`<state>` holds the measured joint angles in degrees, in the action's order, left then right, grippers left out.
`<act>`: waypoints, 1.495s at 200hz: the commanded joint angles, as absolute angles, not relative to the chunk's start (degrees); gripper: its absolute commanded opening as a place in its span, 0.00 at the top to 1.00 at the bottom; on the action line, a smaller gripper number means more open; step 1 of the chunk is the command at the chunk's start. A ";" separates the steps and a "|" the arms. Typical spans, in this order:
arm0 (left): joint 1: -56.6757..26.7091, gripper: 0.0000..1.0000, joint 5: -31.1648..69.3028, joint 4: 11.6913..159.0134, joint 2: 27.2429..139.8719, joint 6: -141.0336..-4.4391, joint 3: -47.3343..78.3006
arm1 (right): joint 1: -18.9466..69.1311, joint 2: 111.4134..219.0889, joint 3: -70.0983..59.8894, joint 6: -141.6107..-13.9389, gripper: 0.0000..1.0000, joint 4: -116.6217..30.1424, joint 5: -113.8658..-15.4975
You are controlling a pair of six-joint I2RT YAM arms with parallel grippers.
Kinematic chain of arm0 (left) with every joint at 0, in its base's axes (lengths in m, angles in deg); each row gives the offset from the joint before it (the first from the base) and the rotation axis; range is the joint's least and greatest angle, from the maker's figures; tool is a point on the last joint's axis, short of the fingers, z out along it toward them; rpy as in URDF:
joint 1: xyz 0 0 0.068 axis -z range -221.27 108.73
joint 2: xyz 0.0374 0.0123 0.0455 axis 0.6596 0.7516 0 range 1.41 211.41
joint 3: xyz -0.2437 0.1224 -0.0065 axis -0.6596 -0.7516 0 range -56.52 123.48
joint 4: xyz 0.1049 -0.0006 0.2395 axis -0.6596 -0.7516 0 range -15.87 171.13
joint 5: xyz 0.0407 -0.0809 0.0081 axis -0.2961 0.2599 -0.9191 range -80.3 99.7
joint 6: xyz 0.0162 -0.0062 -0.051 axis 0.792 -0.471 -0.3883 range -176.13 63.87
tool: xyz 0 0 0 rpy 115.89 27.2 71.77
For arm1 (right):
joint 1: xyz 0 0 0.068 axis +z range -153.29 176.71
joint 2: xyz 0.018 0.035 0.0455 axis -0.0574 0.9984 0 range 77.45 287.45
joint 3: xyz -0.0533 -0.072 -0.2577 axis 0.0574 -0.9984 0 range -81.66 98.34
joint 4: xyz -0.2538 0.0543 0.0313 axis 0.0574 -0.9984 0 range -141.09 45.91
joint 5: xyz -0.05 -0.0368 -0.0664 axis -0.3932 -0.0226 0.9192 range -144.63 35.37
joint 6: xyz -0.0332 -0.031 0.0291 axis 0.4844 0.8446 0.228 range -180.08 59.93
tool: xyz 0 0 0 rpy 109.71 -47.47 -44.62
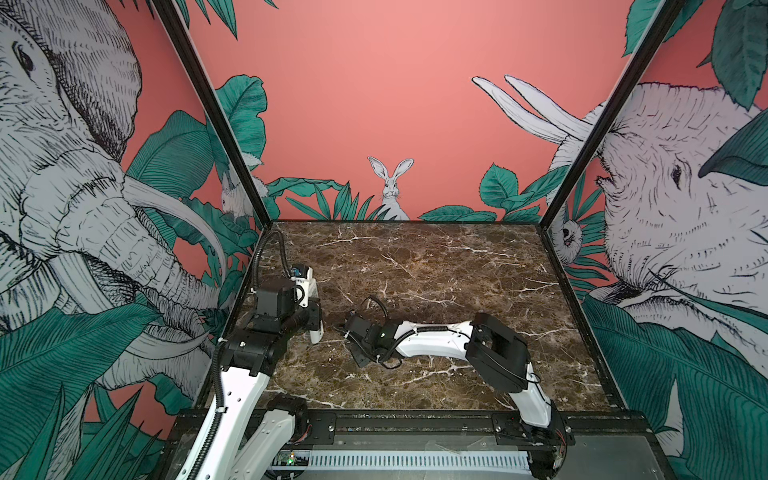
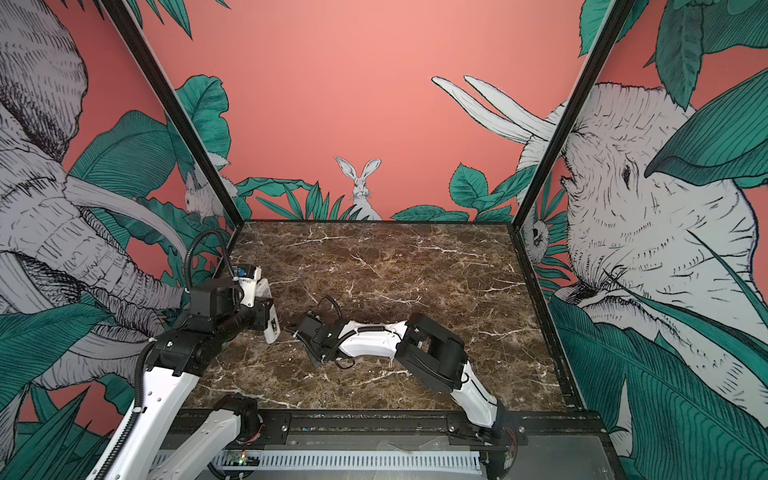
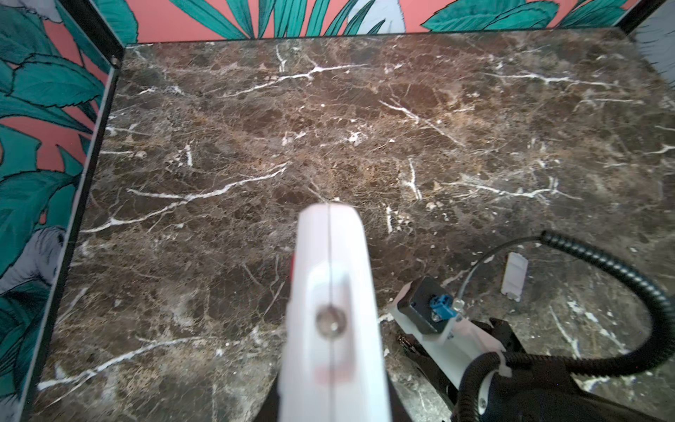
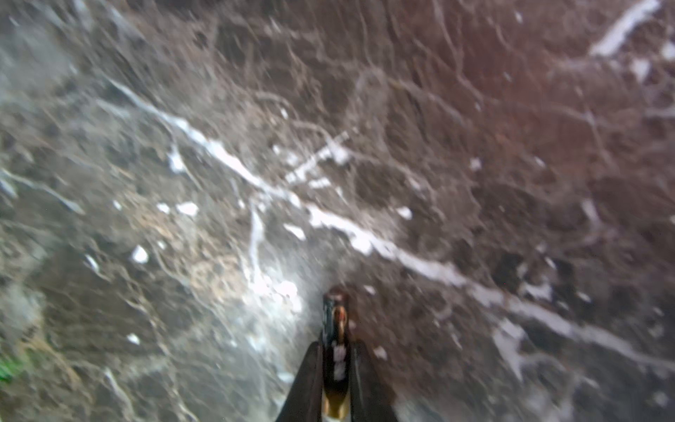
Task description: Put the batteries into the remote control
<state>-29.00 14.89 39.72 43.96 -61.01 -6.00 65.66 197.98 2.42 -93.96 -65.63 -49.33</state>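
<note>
My left gripper [image 1: 314, 318] is shut on the remote control [image 1: 316, 332], a slim white bar held up on edge at the left of the marble table in both top views. The left wrist view shows its narrow side [image 3: 328, 255] running away from the jaws. My right gripper [image 1: 352, 334] hangs low over the table just to the right of the remote, shut on a battery. In the right wrist view the battery [image 4: 334, 321], black with a gold end, sticks out between the dark fingers [image 4: 310, 380], close above the marble.
A short white plastic piece [image 3: 515, 272] lies flat on the table beyond the right gripper's coiled cable [image 3: 621, 277]. The table [image 1: 415, 257] is walled at the back and on both sides. The right arm [image 1: 494, 349] stretches across the front middle.
</note>
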 commanded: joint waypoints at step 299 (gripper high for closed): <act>-29.29 1.00 39.73 56.97 49.10 -69.89 -9.85 | 60.23 177.45 -21.89 -29.05 0.86 -73.22 -61.07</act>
